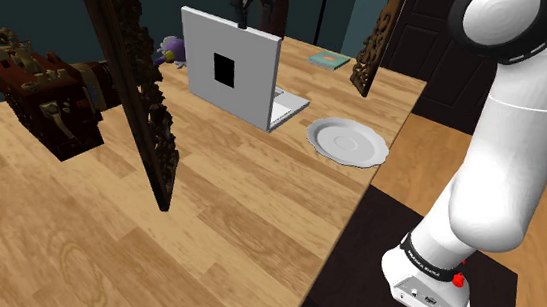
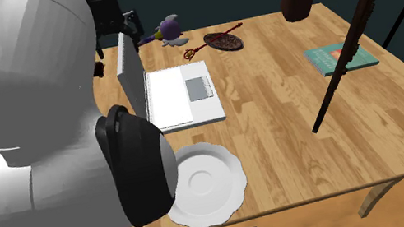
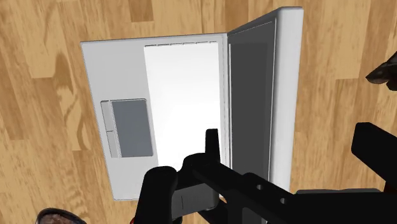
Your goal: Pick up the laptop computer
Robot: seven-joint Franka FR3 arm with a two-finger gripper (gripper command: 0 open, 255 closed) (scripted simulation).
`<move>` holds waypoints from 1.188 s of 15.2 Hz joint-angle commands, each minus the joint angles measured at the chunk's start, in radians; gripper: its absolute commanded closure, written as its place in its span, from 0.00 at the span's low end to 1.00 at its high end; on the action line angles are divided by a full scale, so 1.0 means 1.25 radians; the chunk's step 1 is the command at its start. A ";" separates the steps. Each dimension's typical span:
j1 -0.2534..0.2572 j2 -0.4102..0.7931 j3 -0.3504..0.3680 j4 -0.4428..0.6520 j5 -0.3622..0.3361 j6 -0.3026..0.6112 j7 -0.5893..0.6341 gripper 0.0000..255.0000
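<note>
- A light wooden table [image 1: 88, 242], its grain running in broad planks, bears the objects pictured
- A white plate [image 1: 347, 140] with a scalloped rim lies near the table's edge
- A teal book [image 1: 328, 61] lies flat near the table's far corner in the shoulder view, well apart from the plate
- A purple toy figure [image 2: 170, 28] with pale wings sits at the back of the table, near a red wand lying across a dark round plate
- A dark carved frame [image 1: 146, 107] rises from the table, leaning
- An ornate dark red cabinet [image 1: 41, 96] with gilt fittings stands at the shoulder view's upper left
</note>
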 commanded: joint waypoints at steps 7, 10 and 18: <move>-0.001 -0.029 0.000 -0.111 0.001 0.082 -0.003 0.00; 0.000 -0.029 0.000 -0.109 0.001 0.081 -0.002 1.00; -0.001 -0.024 0.000 -0.092 0.001 0.069 -0.003 1.00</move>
